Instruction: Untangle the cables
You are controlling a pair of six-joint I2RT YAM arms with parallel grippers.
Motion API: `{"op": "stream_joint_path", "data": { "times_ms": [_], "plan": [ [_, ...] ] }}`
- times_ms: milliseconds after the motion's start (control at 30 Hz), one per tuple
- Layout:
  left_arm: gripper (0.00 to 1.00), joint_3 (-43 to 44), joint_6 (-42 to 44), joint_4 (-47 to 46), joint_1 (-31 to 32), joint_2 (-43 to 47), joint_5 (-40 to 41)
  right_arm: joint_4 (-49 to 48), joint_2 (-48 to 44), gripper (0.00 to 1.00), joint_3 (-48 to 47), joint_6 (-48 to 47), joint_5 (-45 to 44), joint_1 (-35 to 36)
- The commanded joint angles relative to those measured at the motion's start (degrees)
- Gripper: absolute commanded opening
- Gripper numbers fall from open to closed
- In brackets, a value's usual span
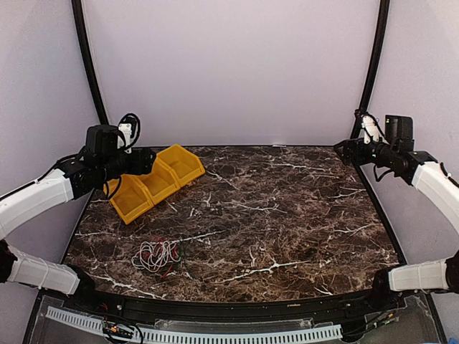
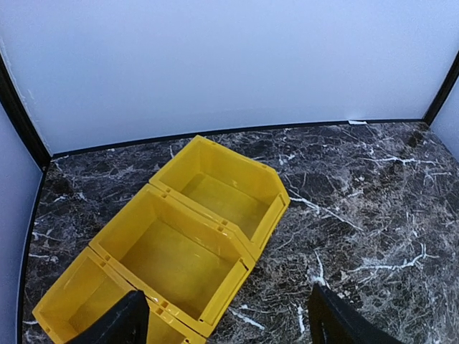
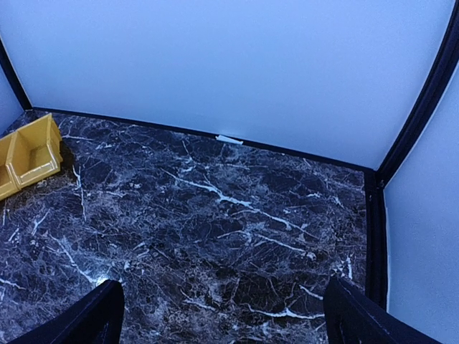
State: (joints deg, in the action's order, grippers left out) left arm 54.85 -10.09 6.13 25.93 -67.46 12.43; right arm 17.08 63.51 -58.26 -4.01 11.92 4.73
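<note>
The cables [image 1: 159,256] lie as one small tangled heap at the near left of the marble table: white loops on top, red and black strands under and beside them. They show only in the top view. My left gripper [image 1: 147,163] hovers at the far left over the yellow bins, open and empty; its fingertips [image 2: 118,324] frame the middle bin. My right gripper [image 1: 343,152] hovers at the far right corner, open and empty, its fingertips [image 3: 93,319] wide apart above bare marble. Both grippers are far from the cables.
A row of three joined yellow bins [image 1: 156,183] stands at the far left, all empty; it also shows in the left wrist view [image 2: 176,247] and partly in the right wrist view [image 3: 27,154]. White walls enclose the table [image 1: 287,215] at back and sides.
</note>
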Motion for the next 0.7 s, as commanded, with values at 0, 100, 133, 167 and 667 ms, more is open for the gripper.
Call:
{"op": "stream_joint_path", "data": {
  "times_ms": [0, 100, 133, 167, 667],
  "plan": [
    [0.84, -4.35, 1.91, -5.12, 1.87, 4.13, -5.91, -7.40, 1.42, 0.99, 5.00, -0.98, 1.58, -0.82],
    [0.91, -6.97, 3.24, -6.46, 5.58, 6.54, -7.51, -8.33, 2.53, 0.99, 7.64, -2.87, 7.12, -1.16],
    [0.92, -7.40, 3.22, -6.63, 6.60, 7.22, -7.95, -8.82, 2.92, 0.99, 8.52, -3.41, 9.13, -1.30],
    [0.94, -7.82, 3.26, -6.36, 7.82, 7.79, -8.48, -9.39, 3.38, 0.99, 9.39, -3.97, 10.92, -1.43],
    [0.98, -7.64, -4.45, 4.11, 33.43, -0.56, -3.79, -13.03, 5.57, 0.99, 12.91, -9.76, 21.32, -1.59]
  ]
}}
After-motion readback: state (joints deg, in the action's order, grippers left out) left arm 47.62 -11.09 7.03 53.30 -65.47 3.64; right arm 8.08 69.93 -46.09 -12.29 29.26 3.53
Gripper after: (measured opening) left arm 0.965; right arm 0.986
